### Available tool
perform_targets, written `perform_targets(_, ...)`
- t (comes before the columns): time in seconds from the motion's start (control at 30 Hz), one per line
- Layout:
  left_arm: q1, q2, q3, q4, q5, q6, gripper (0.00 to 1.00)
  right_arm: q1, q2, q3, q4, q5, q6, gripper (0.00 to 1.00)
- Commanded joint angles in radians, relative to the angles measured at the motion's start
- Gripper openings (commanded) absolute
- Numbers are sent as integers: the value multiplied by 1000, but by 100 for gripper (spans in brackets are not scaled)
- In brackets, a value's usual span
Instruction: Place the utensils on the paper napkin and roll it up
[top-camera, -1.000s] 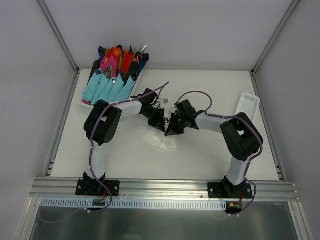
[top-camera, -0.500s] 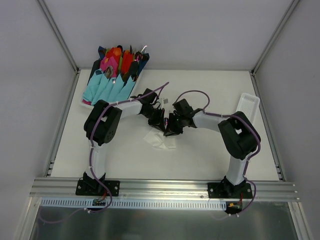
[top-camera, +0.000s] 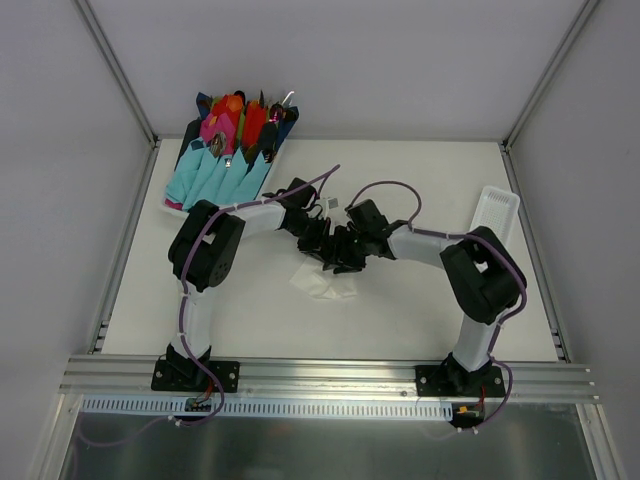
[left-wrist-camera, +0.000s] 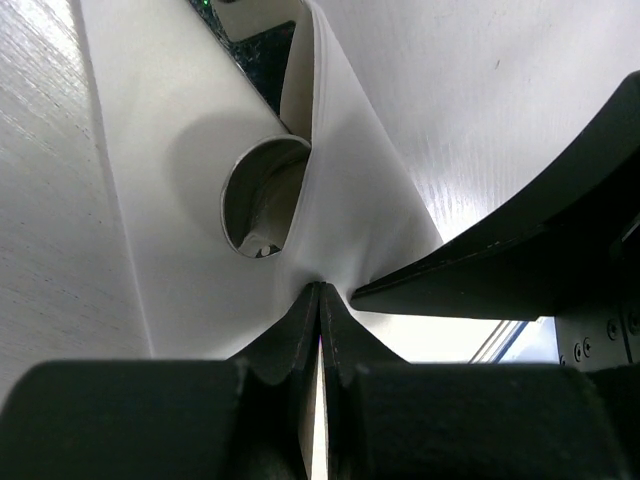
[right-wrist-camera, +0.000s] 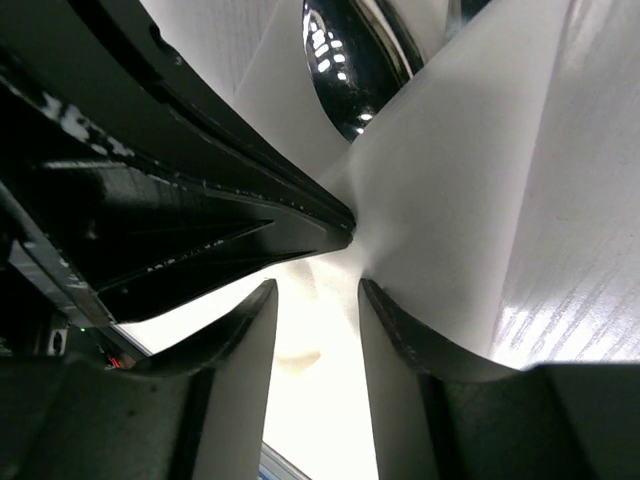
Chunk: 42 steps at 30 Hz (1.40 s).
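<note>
The white paper napkin lies crumpled mid-table, its upper edge lifted under both grippers. My left gripper is shut, pinching a fold of the napkin between its fingertips. A utensil, a shiny spoon bowl, rests on the sheet just beyond that pinch. My right gripper is open, tip to tip with the left one. In the right wrist view its fingers straddle a lifted part of the napkin, and the spoon bowl shows above it. Other utensils are hidden.
A tray of light-blue, pink and red napkin bundles sits at the back left. A white ribbed plastic tray lies at the right edge. Both arms crowd the table's middle; metal frame rails border the table.
My right gripper is still beside the left gripper over the napkin. The napkin's upper edge has bunched slightly. The left arm has barely moved.
</note>
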Motion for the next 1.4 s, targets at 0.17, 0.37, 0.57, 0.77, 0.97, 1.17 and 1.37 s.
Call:
perform_targets(0.17,5,5,-27,-50,-111,51,0,-1,-82,-134,-8,9,27,40)
perform_targets(0.37,4,8,-9,-50,-111,68,0,28,-50,-178,49,9,76,38)
perform_targets(0.57,4,20,2,-56,-100,104,0,103,-7,-203,144,17,174,38)
perform_targets(0.77,4,30,13,-88,-64,180,0,163,-23,-218,256,2,274,38)
perform_targets(0.97,4,30,14,-99,-73,194,0,131,-158,-218,218,37,234,39)
perform_targets(1.17,10,27,-4,-101,-82,156,0,40,-276,-227,138,110,179,26)
perform_targets(1.37,10,31,-1,-99,-76,145,0,-28,-283,-200,111,164,162,10)
